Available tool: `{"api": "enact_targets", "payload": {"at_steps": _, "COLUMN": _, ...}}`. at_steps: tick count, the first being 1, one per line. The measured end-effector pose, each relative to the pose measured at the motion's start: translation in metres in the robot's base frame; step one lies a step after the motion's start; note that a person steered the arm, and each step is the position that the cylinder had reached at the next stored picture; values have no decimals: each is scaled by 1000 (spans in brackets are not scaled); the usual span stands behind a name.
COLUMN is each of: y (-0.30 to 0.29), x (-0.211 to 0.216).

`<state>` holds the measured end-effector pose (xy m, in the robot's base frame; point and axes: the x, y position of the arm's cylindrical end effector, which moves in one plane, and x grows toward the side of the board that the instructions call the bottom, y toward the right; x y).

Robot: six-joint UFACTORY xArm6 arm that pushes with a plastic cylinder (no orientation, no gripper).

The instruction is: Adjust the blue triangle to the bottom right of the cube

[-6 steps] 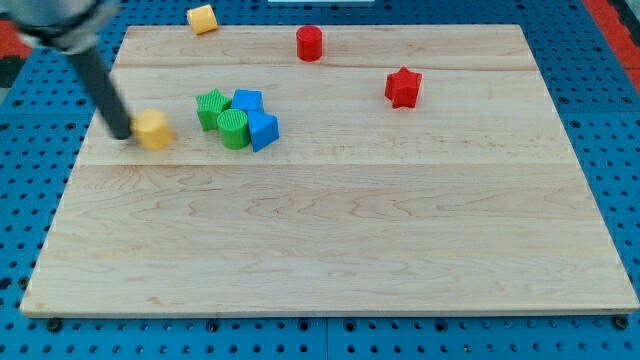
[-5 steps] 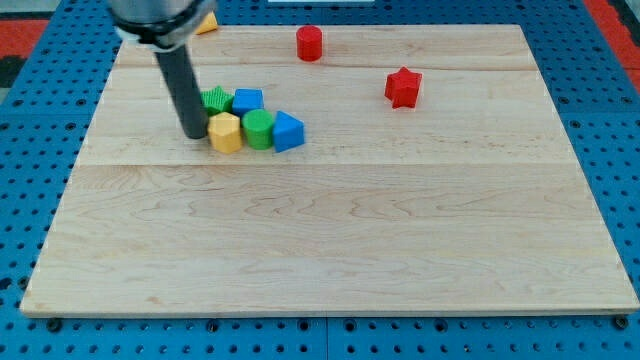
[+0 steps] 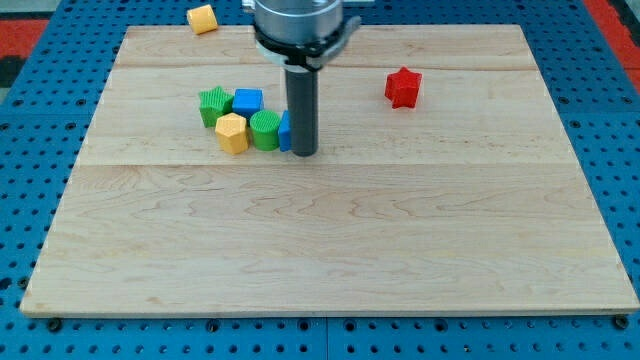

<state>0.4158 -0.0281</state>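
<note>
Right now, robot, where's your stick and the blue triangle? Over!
My tip down, right against blue triangle. Triangle mostly hidden behind rod, lower right of blue cube. Green cylinder touching its left.

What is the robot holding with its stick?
Nothing. My tip cannot grip; it only pushes. It stands at the right of the blue triangle, hiding most of it, in the row with the green cylinder and yellow block.

The board (image 3: 330, 230) is pale, smooth wood with visible grain and a matt finish; the green ribbed block (image 3: 264, 130) looks like matt plastic, and my tip (image 3: 304, 153) is dark and dull
</note>
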Motion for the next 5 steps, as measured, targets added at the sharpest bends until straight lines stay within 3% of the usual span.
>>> {"api": "enact_targets", "payload": {"at_steps": 1, "y": 52, "x": 27}}
{"api": "enact_targets", "payload": {"at_steps": 2, "y": 68, "x": 10}}
{"api": "enact_targets", "payload": {"at_steps": 4, "y": 28, "x": -13}}
{"api": "enact_targets", "payload": {"at_steps": 5, "y": -26, "x": -13}}
